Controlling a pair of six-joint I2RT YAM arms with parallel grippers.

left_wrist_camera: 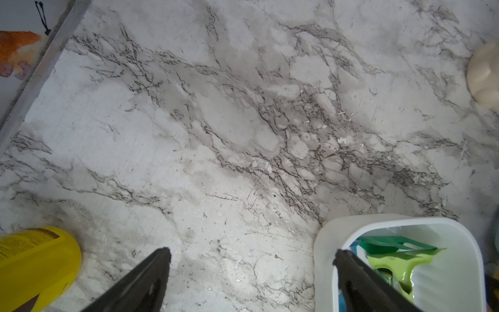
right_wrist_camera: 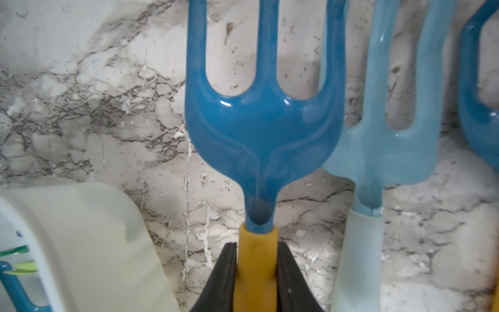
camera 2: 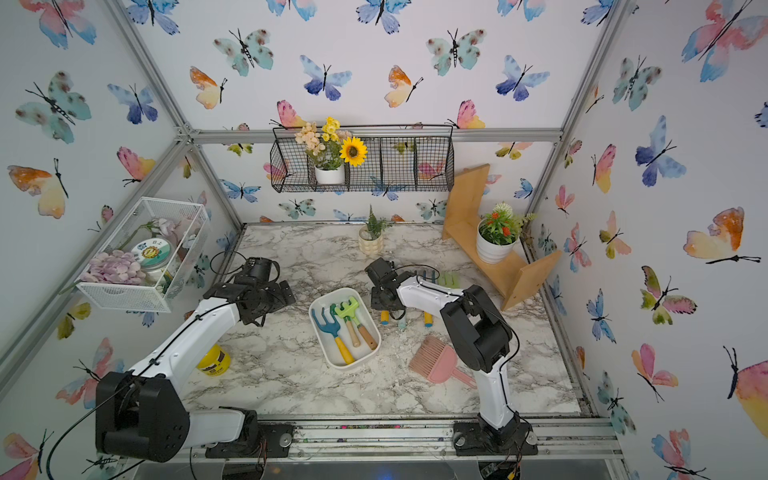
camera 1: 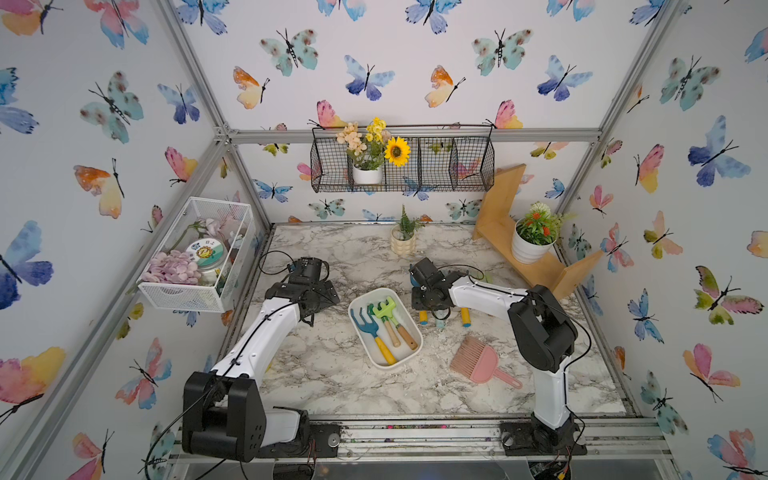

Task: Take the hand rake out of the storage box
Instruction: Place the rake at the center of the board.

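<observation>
On marble table (left_wrist_camera: pixel 216 108) | right gripper (right_wrist_camera: pixel 256 245) clenched on blue hand rake (right_wrist_camera: pixel 263 129) by its handle | rake outside storage box (right_wrist_camera: pixel 89 232), at its 3 o'clock | left gripper (left_wrist_camera: pixel 251 253) released, empty, at 9 o'clock

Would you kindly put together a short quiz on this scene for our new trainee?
1. True or false: the left claw stands open and holds nothing.
2. What is the right claw shut on? A) the pink brush; B) the yellow handle of a blue rake; C) a flower pot.
3. How many tools lie in the white box?
Key: 1 true; 2 B; 3 three.
</observation>
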